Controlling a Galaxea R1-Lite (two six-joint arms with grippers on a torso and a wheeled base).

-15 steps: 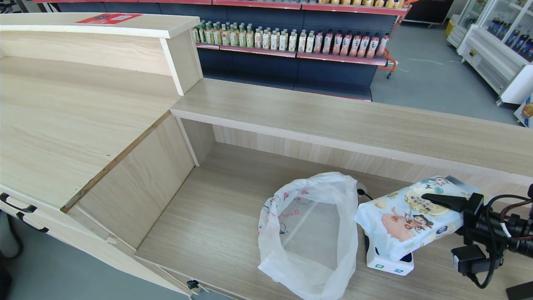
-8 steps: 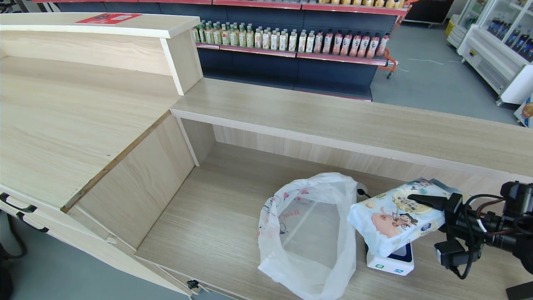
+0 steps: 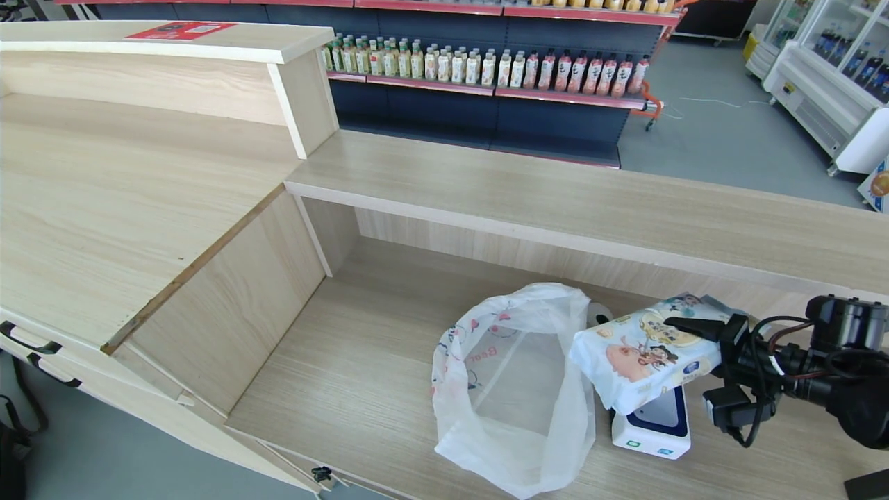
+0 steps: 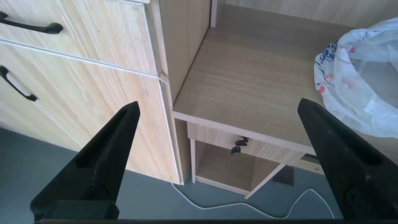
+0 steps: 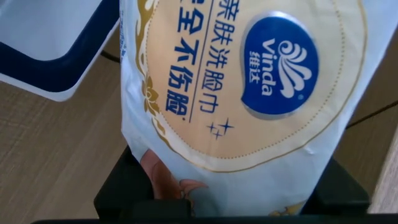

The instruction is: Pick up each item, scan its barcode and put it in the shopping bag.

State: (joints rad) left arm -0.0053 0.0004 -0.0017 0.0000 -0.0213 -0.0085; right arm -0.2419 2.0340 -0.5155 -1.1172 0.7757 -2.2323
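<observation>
Left gripper (image 4: 224,155): jaws spread wide
Bag: translucent white plastic shopping bag (image 3: 514,389), mouth gaping
Pack: soft white printed tissue pack (image 3: 635,357), long axis crosswise, free end pointing left at the bag's rim, over white-and-blue scanner (image 3: 653,427)
Right gripper (image 3: 680,344): clamped on pack's right end; wrist view shows its print

A wooden counter (image 3: 139,208) stands before a shelf of bottles (image 3: 486,68).

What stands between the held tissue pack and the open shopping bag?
A small white round object with a black centre does, towards the back. The tissue pack in the right gripper hangs above the scanner, beside the shopping bag.
</observation>
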